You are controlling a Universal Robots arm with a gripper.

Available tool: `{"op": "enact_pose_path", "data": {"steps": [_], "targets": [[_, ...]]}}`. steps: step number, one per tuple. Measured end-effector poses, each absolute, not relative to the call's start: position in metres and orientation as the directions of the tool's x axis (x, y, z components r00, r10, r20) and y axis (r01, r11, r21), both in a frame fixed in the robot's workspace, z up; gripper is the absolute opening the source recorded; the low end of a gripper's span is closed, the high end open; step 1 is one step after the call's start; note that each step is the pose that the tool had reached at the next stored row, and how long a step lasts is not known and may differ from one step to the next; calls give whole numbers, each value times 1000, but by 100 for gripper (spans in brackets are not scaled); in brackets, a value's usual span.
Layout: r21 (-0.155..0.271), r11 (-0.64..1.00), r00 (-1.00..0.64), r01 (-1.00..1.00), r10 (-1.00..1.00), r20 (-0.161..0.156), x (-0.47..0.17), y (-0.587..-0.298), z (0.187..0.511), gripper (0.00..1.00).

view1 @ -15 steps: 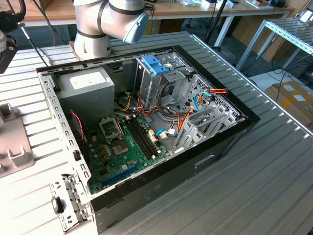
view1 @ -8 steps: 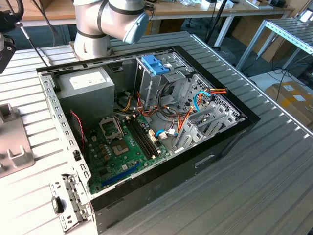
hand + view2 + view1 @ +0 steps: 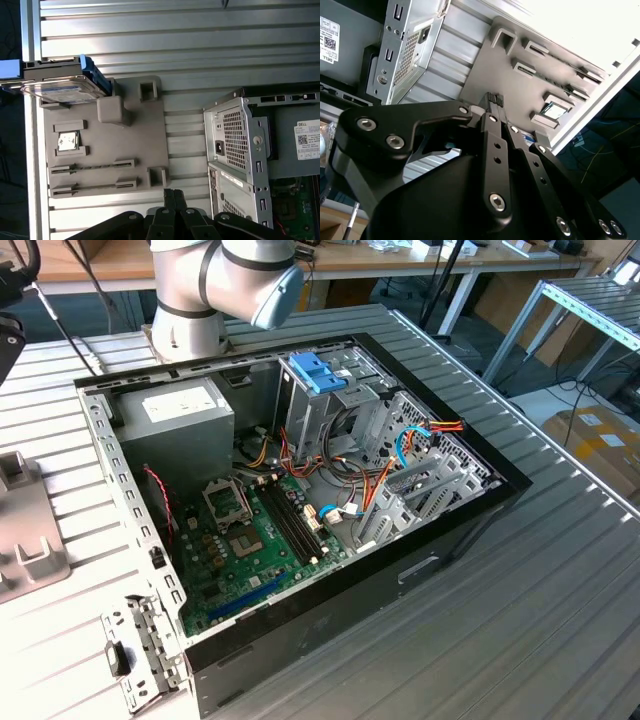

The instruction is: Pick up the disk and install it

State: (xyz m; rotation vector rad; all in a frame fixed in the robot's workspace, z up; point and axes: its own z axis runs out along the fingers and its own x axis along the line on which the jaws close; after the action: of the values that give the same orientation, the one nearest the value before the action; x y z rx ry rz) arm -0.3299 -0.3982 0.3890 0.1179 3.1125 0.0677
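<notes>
Flat metal disk (image 3: 57, 84) with blue rails rests on grey moulded holder (image 3: 131, 146); jaws closed, empty

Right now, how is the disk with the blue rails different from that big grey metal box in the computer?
The disk is thin and flat with bright blue side rails; the power-supply box is bulky and plain grey, with a perforated grille. The disk rests outside the computer on the grey fixture plate; the power-supply box sits fitted in a corner of the open computer case. Both are rectangular metal parts.
</notes>
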Motion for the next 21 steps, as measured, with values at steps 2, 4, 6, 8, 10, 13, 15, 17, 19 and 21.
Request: {"op": "enact_pose_path", "data": {"steps": [2,4,6,8,10,13,15,17,19,21], "targets": [[44,996,-997,75,76,-24,-332,-397,389,11],[44,996,-997,75,76,-25,-333,-395,389,11],[44,996,-997,75,76,-25,-334,-392,389,11],[44,996,-997,75,76,-25,-336,-390,388,11],[44,996,-997,75,76,-25,-337,-389,388,11],[44,996,-997,75,76,-24,-339,-387,388,11],[44,996,-997,75,76,-24,-340,-386,388,11],[44,996,-997,75,76,-24,-341,-385,388,11],[44,996,-997,75,76,-24,-342,-384,388,11],[44,996,-997,75,76,-25,-343,-384,388,11]]}}
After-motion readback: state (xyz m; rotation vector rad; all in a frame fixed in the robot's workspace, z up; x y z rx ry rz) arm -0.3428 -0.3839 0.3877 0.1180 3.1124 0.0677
